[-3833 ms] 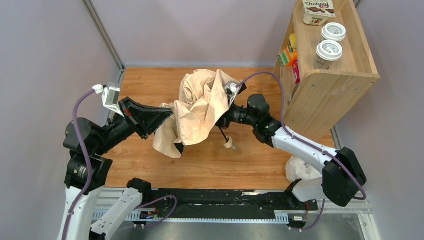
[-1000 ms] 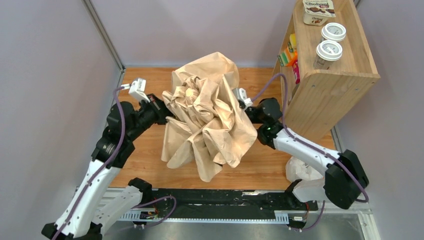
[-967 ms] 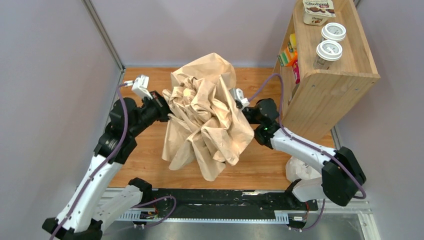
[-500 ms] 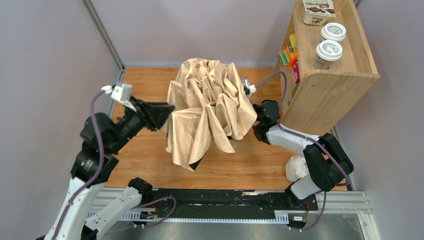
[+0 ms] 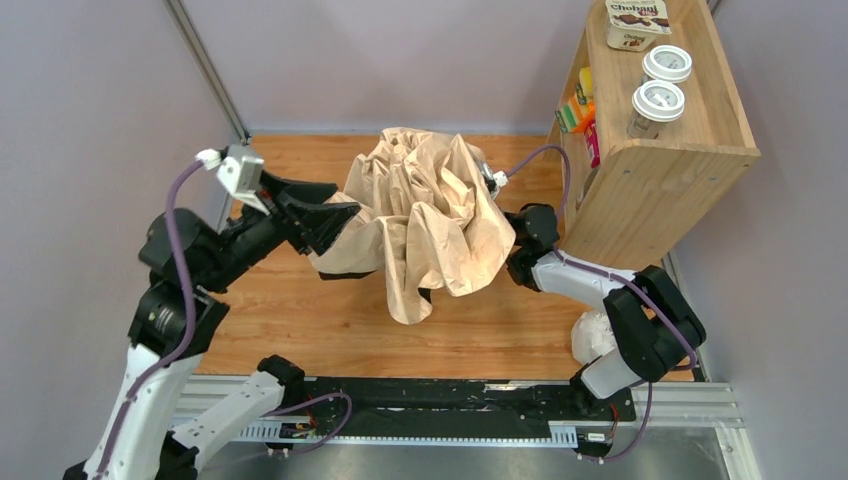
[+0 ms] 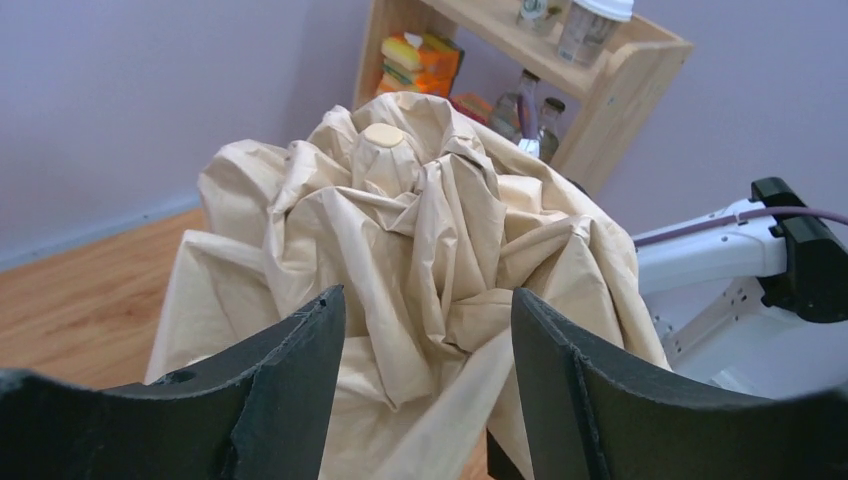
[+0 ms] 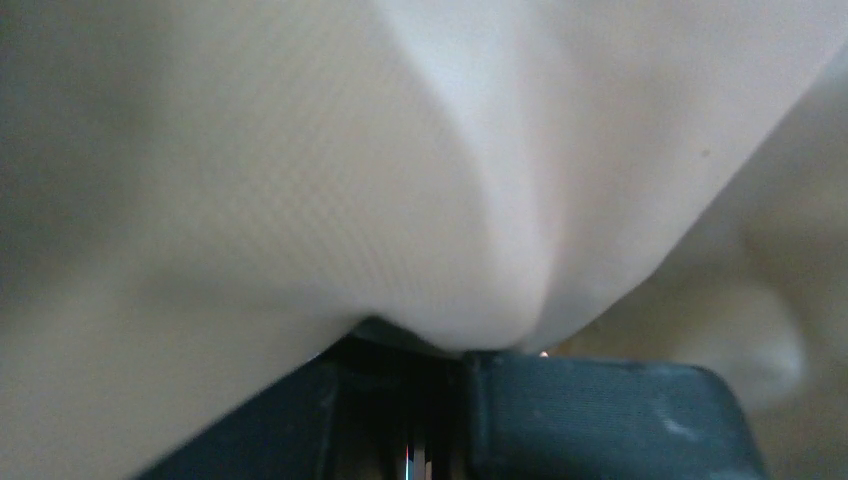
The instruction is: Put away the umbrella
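The umbrella (image 5: 430, 215) hangs over the middle of the wooden table as a crumpled beige canopy. Its round tip cap (image 6: 383, 135) points up and away in the left wrist view. Shaft and handle are hidden under the fabric. My left gripper (image 5: 335, 205) is open at the canopy's left edge. A loose fold of the umbrella (image 6: 420, 230) lies between its spread fingers (image 6: 300, 370), which do not pinch it. My right gripper (image 7: 455, 360) is buried under the canopy, jaws together, holding the umbrella (image 7: 400, 180) up from its right side. Only its arm (image 5: 560, 270) shows from above.
A wooden shelf unit (image 5: 650, 150) stands at the back right, with yoghurt cups on top and colourful packets inside. A white plastic bag (image 5: 598, 335) lies by the right arm's base. Grey walls close in on the left and back. A black rail (image 5: 430, 405) runs along the near edge.
My left gripper has opened and let go of the canopy. The canopy has shifted into different folds. The right arm has raised its gripper a little and turned it.
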Robot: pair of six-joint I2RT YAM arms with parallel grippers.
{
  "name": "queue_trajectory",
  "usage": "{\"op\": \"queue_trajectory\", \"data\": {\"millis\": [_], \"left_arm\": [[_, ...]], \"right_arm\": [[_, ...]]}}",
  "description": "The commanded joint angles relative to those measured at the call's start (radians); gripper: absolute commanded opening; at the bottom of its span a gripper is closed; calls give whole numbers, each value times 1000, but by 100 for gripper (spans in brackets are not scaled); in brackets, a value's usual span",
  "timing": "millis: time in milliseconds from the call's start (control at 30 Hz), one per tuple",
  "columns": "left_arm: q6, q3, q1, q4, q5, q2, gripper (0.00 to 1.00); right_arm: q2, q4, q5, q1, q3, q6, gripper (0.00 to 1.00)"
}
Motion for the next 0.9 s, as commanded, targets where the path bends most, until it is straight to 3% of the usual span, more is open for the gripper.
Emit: {"op": "queue_trajectory", "data": {"millis": [0, 233, 433, 767, 833, 867], "left_arm": [[12, 10, -2, 109, 139, 98, 69], [-34, 70, -1, 153, 150, 216, 70], [-183, 35, -1, 369, 382, 323, 71], [-141, 32, 1, 346, 255, 397, 72], [-129, 18, -2, 351, 233, 394, 63], [-128, 13, -2, 360, 233, 394, 50]], "right_arm": [[6, 148, -12, 4, 55, 56, 0], [6, 142, -27, 4, 67, 63, 0], [6, 71, -28, 12, 87, 25, 0], [-11, -53, -24, 61, 79, -96, 0], [-14, -85, -21, 67, 84, -121, 0], [-18, -110, -18, 70, 85, -137, 0]]}}
